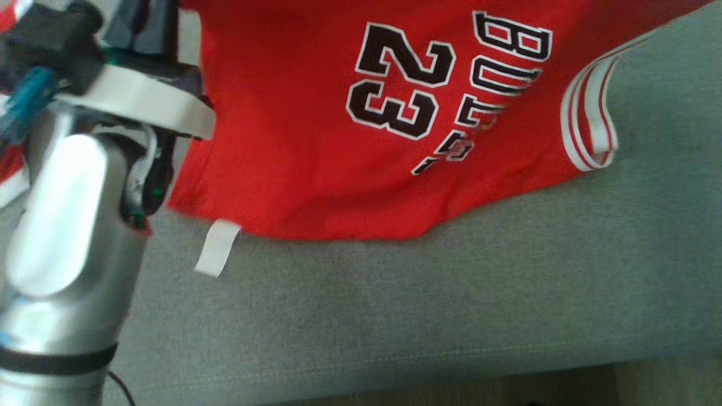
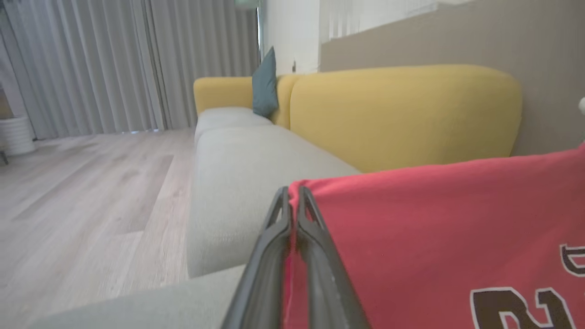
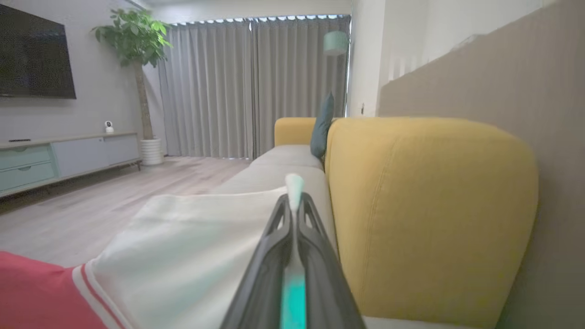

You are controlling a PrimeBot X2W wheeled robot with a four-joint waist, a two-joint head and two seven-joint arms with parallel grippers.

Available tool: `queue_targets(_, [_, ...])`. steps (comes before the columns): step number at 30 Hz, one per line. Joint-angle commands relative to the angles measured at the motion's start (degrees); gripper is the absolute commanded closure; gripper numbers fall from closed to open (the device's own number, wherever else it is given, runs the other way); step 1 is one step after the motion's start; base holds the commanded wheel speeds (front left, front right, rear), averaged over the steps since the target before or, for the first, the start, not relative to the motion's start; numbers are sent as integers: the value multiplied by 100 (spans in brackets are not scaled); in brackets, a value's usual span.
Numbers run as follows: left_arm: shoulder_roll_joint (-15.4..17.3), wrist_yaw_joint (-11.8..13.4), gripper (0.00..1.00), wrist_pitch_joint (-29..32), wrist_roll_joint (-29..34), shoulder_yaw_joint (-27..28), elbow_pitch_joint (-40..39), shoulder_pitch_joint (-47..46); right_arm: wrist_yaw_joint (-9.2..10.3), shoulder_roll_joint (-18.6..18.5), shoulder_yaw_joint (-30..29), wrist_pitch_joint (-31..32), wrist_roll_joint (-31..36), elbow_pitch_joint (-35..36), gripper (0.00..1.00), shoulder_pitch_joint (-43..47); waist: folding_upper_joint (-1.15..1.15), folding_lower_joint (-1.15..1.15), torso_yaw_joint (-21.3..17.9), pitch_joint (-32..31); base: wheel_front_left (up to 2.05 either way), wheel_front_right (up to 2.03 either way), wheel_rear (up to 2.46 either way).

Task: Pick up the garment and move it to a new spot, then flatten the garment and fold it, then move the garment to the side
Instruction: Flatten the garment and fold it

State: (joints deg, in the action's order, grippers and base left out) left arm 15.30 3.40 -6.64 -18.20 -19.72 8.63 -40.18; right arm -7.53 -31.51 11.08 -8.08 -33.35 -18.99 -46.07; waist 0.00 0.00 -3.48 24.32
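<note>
Red basketball jersey (image 1: 293, 158) of smooth fabric, printed with a black-and-white number 23 and block lettering, is spread out above the grey upholstered sofa seat (image 1: 395, 304). In the head view its lower hem droops close to the seat, though whether it touches cannot be told. A small white fabric tag (image 1: 217, 248) dangles from the hem toward the seat, and a white neckline trim with red stripes (image 1: 586, 124) loops over the seat. The silver left forearm (image 1: 56, 225) stands over the seat's near edge, beside the jersey. In the left wrist view the left gripper (image 2: 292, 194) has its two dark fingers pressed together, pinching a corner of the red cloth above the seat. In the right wrist view the right gripper (image 3: 295, 198) is likewise clamped, nipping a pale strip of cloth that runs on into the jersey's red-and-white striped edge. Behind the seat rises the rounded mustard-yellow sofa backrest (image 2: 402, 114), with a teal cushion (image 2: 265, 84) propped against it farther along the seat. Pale wooden floor (image 2: 91, 183) lies beside the seat's front.
</note>
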Motion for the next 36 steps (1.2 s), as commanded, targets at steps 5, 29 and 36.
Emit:
queue_targets(5, [456,319,100,195,89,446,-1261,109,4,60,-790,568,338,1417,100,234,0,0,-215,-650,0,0,0])
queue_targets(29, [901,589,100,1314,289,644,-3176,-536,4,132,-1612,2747,624,3415,100,-751,0,0,-356,-1534,0,0,0])
queue_targets(36, [838,540,100,1415,231,522,-2841,-699,4,208,-1446,2716,390,2891,100,-790,0,0,-314,-1279,0,0,0])
